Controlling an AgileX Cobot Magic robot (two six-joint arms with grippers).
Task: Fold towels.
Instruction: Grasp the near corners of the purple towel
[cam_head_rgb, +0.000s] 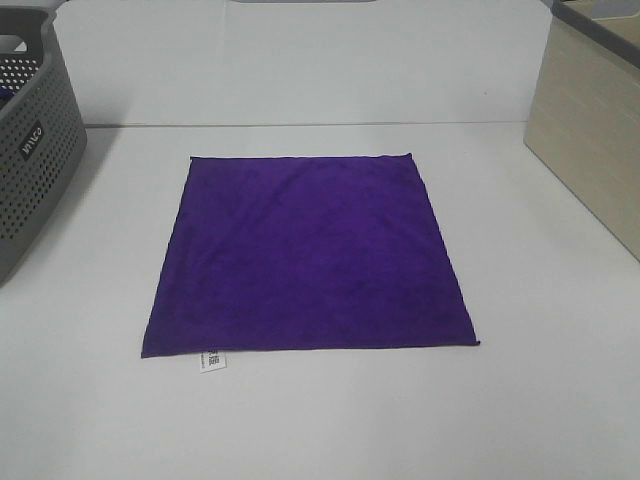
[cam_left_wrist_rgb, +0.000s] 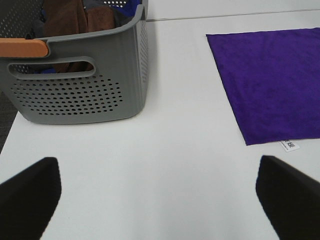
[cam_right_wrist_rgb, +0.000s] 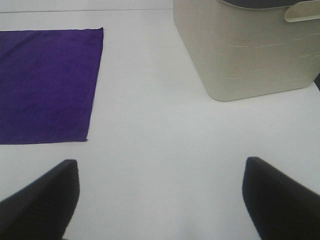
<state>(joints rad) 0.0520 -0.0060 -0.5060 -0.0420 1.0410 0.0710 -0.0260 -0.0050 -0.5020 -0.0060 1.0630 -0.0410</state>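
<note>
Exterior high view is showing the purple towel lying flat and fully spread in the middle of the white surface. It is sitting between the grey basket at the left edge and the beige bin at the right edge, touching neither.

Left wrist view is showing the left tool hanging over bare surface. Its two dark fingers are standing wide apart, with nothing between them. It is facing the open strip between the basket and the towel, clear of both. Right wrist view is showing the right tool posed the same way, its dark fingers spread wide over bare surface and gripping nothing. It is facing the gap between the towel's near right corner and the beige bin.

A small white label is sticking out from the towel's near edge, close to its left corner, and is lying on the surface. It is carrying dark print that is too small to read. The basket's perforated side is bearing a short word in white lettering, running at a slant, which I cannot read with certainty. Inside the basket a brown cloth is resting, and an orange grip is sitting along its rim
</note>
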